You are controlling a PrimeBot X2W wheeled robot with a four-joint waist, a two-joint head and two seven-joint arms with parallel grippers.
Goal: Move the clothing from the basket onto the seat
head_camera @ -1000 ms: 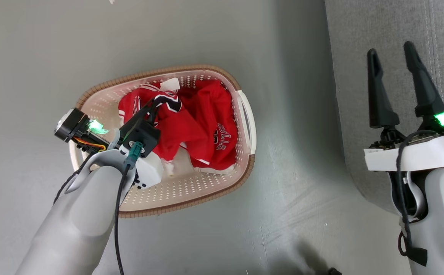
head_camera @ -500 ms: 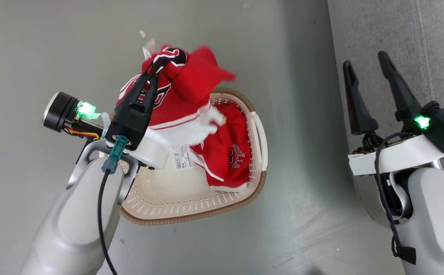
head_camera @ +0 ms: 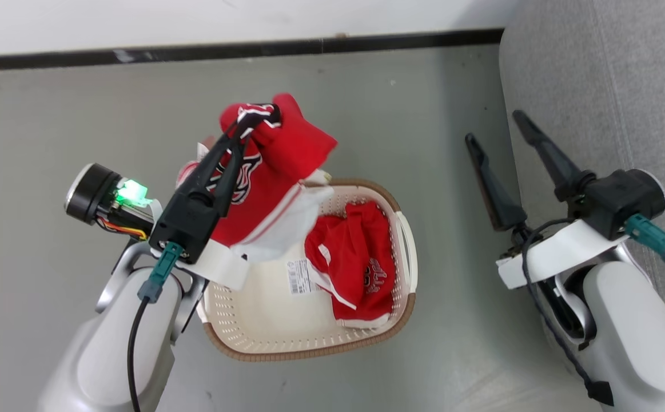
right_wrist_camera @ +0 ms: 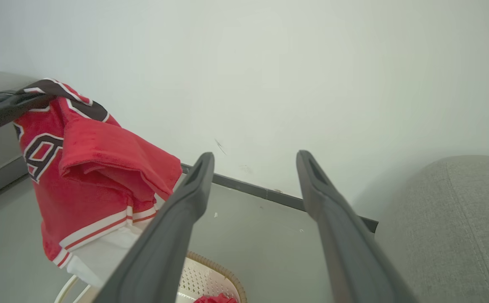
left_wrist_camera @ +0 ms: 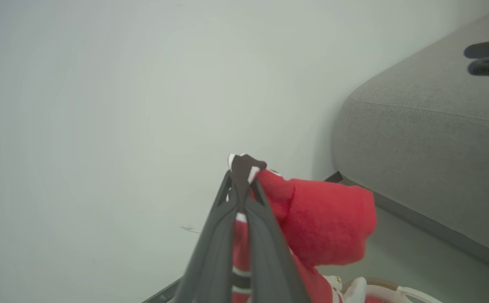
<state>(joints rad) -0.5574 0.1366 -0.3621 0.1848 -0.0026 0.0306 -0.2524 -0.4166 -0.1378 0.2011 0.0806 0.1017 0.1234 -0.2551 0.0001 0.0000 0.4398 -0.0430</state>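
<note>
The floor [head_camera: 69, 114] is smooth and grey-green, with a dull sheen and a few small specks; a dark skirting strip [head_camera: 252, 47] runs along its far edge, at the foot of a plain pale wall [head_camera: 195, 20]; in the right wrist view the wall bears a short thin scuff [right_wrist_camera: 219, 146] just above the strip; a large grey fabric seat [head_camera: 612, 80] stands on the right, its rounded corner near the wall, a stitched seam [right_wrist_camera: 465, 219] running across its top; the light is soft and even; a faint shadow lies on the floor beside the seat.
</note>
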